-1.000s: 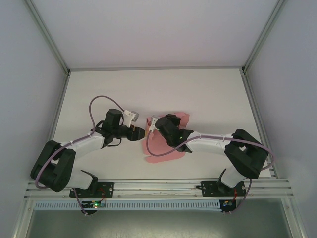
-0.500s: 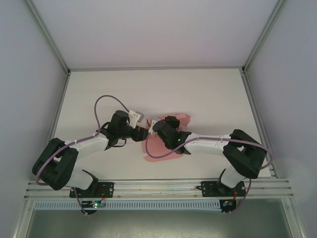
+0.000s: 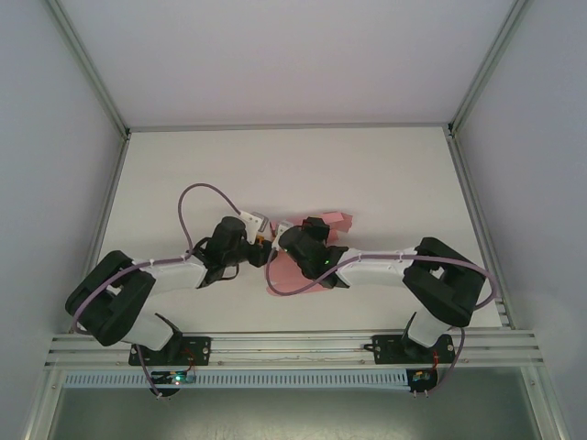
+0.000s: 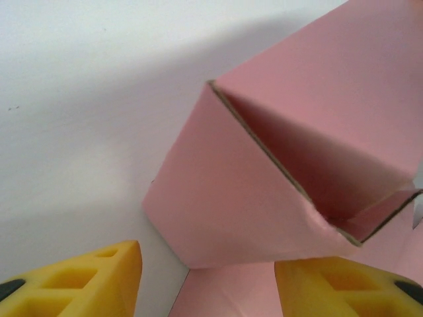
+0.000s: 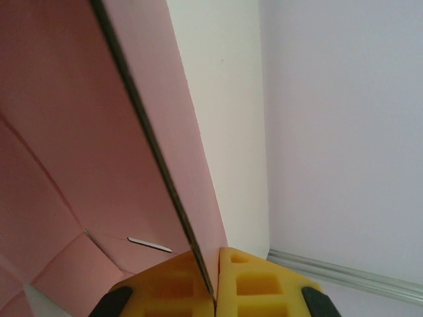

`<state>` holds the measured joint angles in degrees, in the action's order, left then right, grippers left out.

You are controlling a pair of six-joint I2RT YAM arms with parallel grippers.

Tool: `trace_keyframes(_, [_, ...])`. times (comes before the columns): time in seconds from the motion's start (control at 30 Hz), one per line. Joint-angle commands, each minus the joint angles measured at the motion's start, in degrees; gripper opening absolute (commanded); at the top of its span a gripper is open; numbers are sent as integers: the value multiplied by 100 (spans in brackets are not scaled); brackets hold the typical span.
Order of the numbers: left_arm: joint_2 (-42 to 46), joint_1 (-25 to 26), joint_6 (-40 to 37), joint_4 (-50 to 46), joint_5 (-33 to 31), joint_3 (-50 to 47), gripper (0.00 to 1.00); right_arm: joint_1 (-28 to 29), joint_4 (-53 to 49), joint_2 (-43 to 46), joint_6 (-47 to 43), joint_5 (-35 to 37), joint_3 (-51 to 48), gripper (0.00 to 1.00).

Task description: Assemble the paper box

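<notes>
Closer now, the left arm (image 3: 170,272) has eased slightly lower over the white table (image 3: 385,183)! The pink thin-card paper box (image 3: 286,278) sits mid-table, half-folded, one wall pinched tight by the right gripper (image 5: 215,277). The left gripper (image 4: 208,277), half open and empty, should press the flap squarely.

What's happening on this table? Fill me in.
A pink paper box is being assembled on the white table. The right end effector is shut on the edge of one raised panel. The left end effector is open, facing a folded-up corner without gripping it.
</notes>
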<state>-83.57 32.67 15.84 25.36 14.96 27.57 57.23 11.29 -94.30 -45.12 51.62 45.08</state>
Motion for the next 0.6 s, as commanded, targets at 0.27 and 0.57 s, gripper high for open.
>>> trace_keyframes(0.27, [341,60,-45,110,-423,-326,58,192,1267,-352,-678,135,-1061,0])
trace_keyframes(0.57, [245,67,33,900,-62,-440,60,214,1642,-448,-751,42,-1127,0])
